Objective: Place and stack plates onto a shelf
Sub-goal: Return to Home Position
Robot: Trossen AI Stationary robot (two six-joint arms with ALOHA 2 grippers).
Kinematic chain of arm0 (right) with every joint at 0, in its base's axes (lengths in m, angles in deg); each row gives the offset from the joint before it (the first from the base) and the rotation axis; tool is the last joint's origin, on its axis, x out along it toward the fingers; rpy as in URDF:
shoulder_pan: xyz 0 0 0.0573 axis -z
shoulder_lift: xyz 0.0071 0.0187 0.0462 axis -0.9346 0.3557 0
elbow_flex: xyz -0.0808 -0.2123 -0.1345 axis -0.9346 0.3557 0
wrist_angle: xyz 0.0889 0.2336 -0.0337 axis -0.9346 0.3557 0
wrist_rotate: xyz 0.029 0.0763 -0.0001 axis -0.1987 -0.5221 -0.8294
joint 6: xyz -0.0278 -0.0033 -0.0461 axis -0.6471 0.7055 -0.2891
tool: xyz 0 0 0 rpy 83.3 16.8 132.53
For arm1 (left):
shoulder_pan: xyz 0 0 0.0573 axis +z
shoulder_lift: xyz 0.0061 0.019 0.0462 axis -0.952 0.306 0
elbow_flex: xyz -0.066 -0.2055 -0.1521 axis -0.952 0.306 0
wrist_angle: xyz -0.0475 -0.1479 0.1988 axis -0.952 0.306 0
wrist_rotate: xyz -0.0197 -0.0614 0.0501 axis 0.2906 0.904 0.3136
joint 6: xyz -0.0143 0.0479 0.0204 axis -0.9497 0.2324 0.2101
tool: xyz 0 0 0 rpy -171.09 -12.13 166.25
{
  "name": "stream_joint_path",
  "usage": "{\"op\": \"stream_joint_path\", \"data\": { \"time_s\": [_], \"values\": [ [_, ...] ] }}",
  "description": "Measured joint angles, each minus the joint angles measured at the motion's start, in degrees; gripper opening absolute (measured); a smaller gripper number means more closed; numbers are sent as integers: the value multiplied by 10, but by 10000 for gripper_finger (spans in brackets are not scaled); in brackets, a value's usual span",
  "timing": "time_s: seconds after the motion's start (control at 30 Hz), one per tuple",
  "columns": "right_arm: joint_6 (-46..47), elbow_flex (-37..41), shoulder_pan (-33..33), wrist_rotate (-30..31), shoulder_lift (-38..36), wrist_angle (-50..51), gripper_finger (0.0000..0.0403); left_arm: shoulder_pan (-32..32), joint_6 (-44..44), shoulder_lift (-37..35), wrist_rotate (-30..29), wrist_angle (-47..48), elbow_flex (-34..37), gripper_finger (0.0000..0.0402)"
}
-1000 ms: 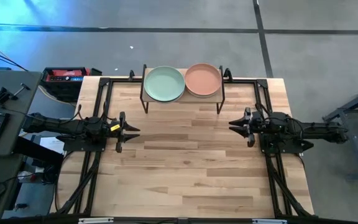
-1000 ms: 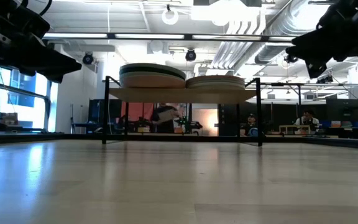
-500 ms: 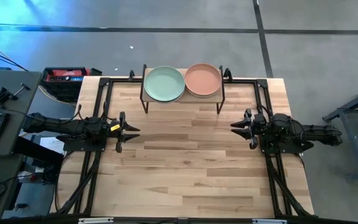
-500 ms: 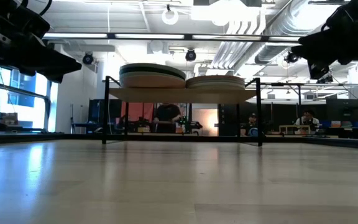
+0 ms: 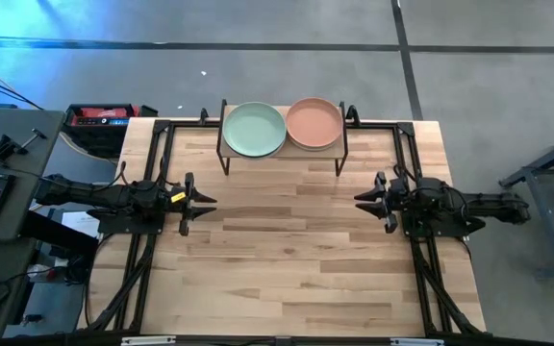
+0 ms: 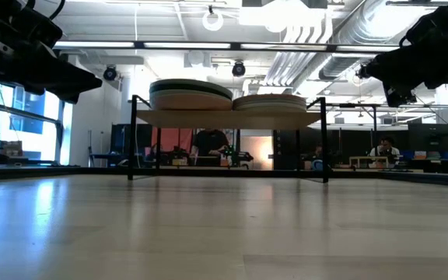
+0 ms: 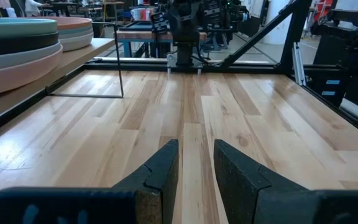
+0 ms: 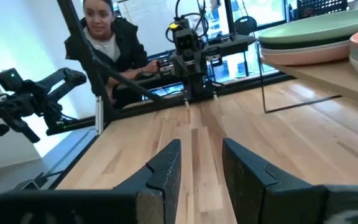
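On the light wooden shelf (image 6: 224, 117), two stacks of round matte plates (image 5: 254, 129).

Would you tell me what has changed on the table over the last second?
The right gripper sank slightly as its arm folded in; it took hold of nothing. The left gripper, the green-topped stack, the peach-topped stack and the shelf stayed put.

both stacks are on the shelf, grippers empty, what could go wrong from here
1. The green-topped stack and peach-topped stack sit rim to rim, nearly filling the shelf; nudging one could shove the other off.
2. The shelf has thin legs; a stray swing by the left gripper or right gripper, both open and clear, might rock it.
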Motion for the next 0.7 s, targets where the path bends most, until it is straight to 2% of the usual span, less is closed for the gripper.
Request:
{"op": "stream_joint_path", "data": {
  "time_s": [0.7],
  "values": [
    [15, 0, -14, 4, 5, 1, 101, 0, 0, 0, 0, 0, 0, 90]
  ]
}}
